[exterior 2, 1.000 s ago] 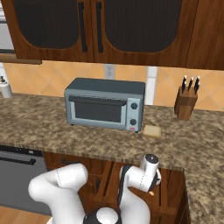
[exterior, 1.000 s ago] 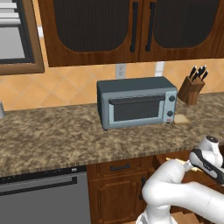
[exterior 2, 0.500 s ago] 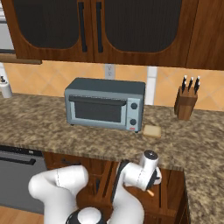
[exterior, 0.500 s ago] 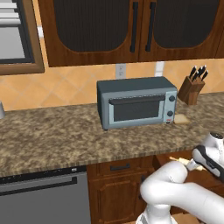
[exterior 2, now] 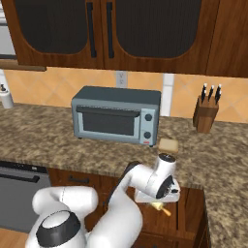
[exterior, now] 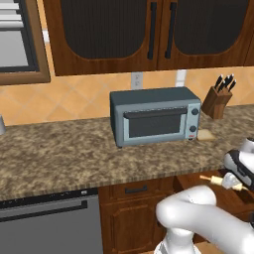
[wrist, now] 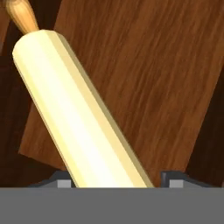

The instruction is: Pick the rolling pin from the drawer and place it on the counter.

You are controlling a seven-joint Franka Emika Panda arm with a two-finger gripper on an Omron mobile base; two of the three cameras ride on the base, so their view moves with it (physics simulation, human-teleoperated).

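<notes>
One rolling pin (wrist: pixel 78 113), clamped in the gripper (wrist: pixel 116 183) above one open drawer (wrist: pixel 144 74). One counter (exterior: pixel 64 154): one toaster oven (exterior: pixel 155 115), one bread slice (exterior 2: pixel 168 144), one knife block (exterior 2: pixel 205 114).

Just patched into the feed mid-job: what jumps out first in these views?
The rolling pin dominates the hand view, a pale cylinder slanting up from between the hand's fingertips, over the drawer's reddish wood. From the base cameras, the white arm bends low in front of the counter, with the pin's tan handle poking out near the hand. Behind it a grey toaster oven sits on the counter, a slice of bread and a knife block to its right.
</notes>
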